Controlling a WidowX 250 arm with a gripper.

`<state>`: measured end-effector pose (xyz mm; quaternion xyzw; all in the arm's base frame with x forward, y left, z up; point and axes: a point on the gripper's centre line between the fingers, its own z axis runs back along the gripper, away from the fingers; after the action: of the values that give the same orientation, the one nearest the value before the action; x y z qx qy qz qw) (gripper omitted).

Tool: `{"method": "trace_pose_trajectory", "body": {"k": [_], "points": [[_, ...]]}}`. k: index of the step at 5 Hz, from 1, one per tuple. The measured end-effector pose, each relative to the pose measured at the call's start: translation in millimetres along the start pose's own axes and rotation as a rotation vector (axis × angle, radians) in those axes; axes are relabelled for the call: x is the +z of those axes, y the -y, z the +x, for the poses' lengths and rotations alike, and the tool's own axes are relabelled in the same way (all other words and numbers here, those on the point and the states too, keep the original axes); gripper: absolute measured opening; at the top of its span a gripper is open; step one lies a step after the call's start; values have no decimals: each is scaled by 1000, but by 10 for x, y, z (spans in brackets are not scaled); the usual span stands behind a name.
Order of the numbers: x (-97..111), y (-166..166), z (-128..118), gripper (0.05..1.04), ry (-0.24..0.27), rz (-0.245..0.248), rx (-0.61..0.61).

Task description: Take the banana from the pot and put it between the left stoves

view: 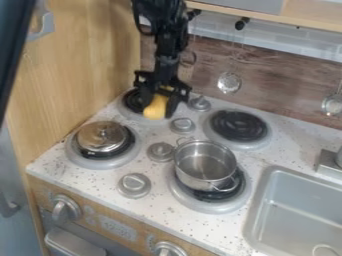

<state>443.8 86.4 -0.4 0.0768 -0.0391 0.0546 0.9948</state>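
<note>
Well, the tool (159, 103) is holding the yellow banana (155, 108) between its two fingers. The banana pokes out under the tool, near the back left stove (131, 101). The silver pot (194, 179) sits on the front right stove (210, 204).

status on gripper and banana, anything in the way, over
Gripper holding banana near back left burner. Pot on front right burner. Possible snag: metal lid on front left burner, bordering the drop spot.
</note>
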Motion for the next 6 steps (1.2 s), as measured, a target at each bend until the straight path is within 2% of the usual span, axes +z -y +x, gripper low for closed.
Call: {"method": "trace_pose_trajectory", "body": {"k": [1, 2, 3, 4, 5, 6], "points": [[-193, -30, 21, 598, -17, -25, 5], [-337, -81, -1, 657, -44, -32, 27], [-340, -20, -5, 960, -48, -70, 53], [-343, 6, -65, 1018, -55, -75, 47], [32, 36, -154, 1003, -19, -84, 19], [329, 80, -345, 998, 12, -118, 4]]}}
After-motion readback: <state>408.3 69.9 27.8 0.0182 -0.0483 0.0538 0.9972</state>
